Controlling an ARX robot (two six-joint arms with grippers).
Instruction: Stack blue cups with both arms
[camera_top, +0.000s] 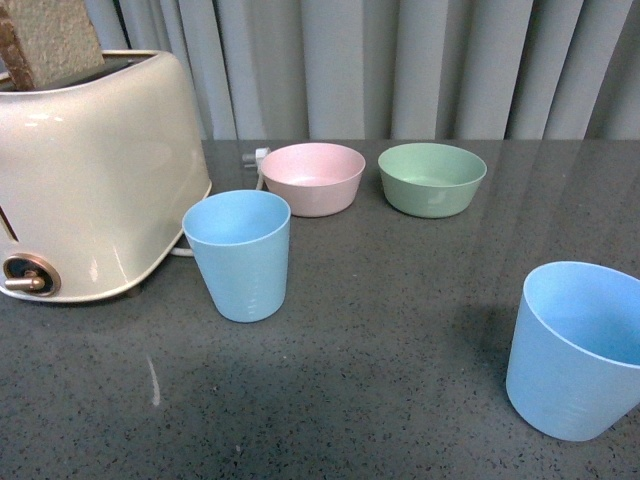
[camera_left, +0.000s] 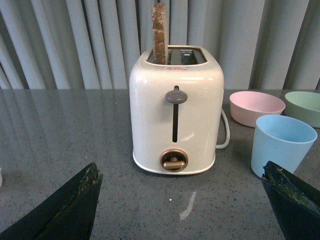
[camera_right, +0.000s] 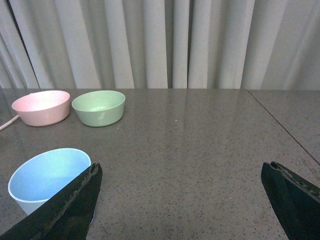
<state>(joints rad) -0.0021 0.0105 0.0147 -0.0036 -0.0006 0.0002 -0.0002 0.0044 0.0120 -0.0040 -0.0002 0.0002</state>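
Note:
Two light blue cups stand upright on the dark speckled table (camera_top: 400, 300). One blue cup (camera_top: 239, 254) stands next to the toaster at centre left; it also shows in the left wrist view (camera_left: 281, 145), beside one finger (camera_left: 292, 200). The other blue cup (camera_top: 582, 348) stands at the front right; it also shows in the right wrist view (camera_right: 47, 177), partly behind one finger (camera_right: 70, 207). My left gripper (camera_left: 182, 172) is open and empty, facing the toaster. My right gripper (camera_right: 182, 172) is open and empty over bare table. Neither arm shows in the front view.
A cream toaster (camera_top: 85, 175) with a slice of bread (camera_top: 55, 38) in it stands at the left, with a white cord and plug (camera_top: 258, 156) behind it. A pink bowl (camera_top: 313, 177) and a green bowl (camera_top: 432, 178) stand at the back before grey curtains.

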